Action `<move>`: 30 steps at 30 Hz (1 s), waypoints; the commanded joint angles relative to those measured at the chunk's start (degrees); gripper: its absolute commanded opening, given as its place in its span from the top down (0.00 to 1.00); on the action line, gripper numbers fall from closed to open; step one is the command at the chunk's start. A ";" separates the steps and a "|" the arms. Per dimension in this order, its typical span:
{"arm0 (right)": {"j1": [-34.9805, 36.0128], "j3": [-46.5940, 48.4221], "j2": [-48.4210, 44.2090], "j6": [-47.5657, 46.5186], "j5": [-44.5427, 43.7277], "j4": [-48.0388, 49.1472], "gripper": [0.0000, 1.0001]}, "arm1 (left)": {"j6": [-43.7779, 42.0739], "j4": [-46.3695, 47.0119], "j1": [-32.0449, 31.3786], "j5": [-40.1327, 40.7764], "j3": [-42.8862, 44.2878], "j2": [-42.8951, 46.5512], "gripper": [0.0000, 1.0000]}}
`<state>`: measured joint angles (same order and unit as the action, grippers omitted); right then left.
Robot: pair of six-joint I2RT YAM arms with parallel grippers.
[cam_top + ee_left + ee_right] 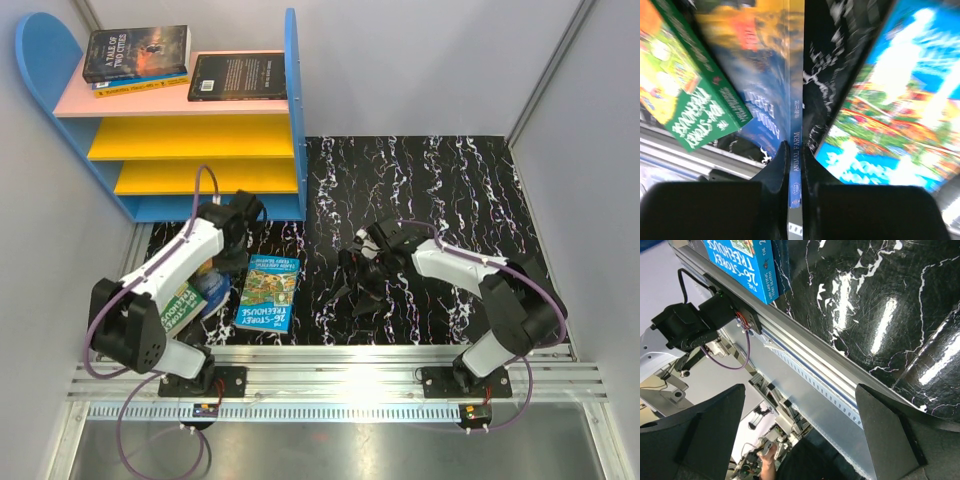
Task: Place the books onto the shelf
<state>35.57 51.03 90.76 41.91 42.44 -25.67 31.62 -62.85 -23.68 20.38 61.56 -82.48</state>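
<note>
The left end effector (796, 147) is pressed together on Animal Farm (771, 85), pinching the thin paperback across its thickness at one end of the spine. It sits low at the left of the table (420, 200), just in front of the shelf (292, 120). That narrow bite is the main worry. A limp book held by one edge will likely sag or swing when carried, and it could pivot between the fingers or slip out on the way. The green book (685, 90) lies just beside it and may overlap it. I cannot tell whether they touch, but if they do, lifting could drag the green one toward the table's near edge. The Treehouse book (270, 292) lies on the other side, close enough to be nudged. At the shelf, the pink top board (130, 103) already carries books (135, 52), so a drooping paperback might catch a board's front edge or knock them askew. The right end effector (800, 412) hangs spread and empty near mid-table, seemingly out of the path.
</note>
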 commanded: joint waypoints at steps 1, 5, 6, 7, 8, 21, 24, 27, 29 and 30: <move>0.20 0.48 -3.04 -1.48 -1.39 -1.05 0.00 | -3.65 -4.38 -0.84 3.09 13.10 4.78 1.00; 0.20 1.53 -3.57 -2.27 -1.74 -2.01 0.00 | -7.88 -7.38 -3.29 -1.04 18.16 5.13 1.00; 0.11 1.88 -3.66 -2.62 -1.92 -2.88 0.00 | -8.15 -7.11 -4.34 -1.83 17.72 5.66 1.00; 0.11 2.49 -3.75 -3.49 -2.35 -3.24 0.00 | -8.24 -6.76 -5.40 -2.36 16.85 6.36 1.00; 0.20 2.94 -4.01 -4.02 -2.79 -3.94 0.00 | -8.24 -5.54 -8.02 -2.97 14.32 7.49 1.00; -7.01 30.25 -5.52 -8.95 -11.32 -30.02 0.00 | -0.42 -7.11 -32.03 5.71 12.52 7.34 1.00; -6.92 34.66 -1.21 -8.25 -8.70 -31.73 0.00 | -0.07 -7.64 -35.81 6.86 15.60 5.32 1.00; -6.83 33.45 -0.15 -5.09 -6.23 -28.23 0.00 | 0.90 -7.73 -38.54 7.83 17.19 2.94 1.00; -6.83 32.65 0.90 -3.33 -5.35 -26.54 0.00 | 1.69 -7.64 -40.82 8.27 18.50 1.63 1.00; -6.83 32.39 1.69 -2.89 -5.08 -25.32 0.00 | 2.56 -7.55 -41.44 8.71 18.94 1.18 1.00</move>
<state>28.45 84.38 90.37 36.56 35.53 -51.31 32.03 -70.94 -63.37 24.43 76.75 -80.47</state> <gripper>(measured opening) 0.994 0.046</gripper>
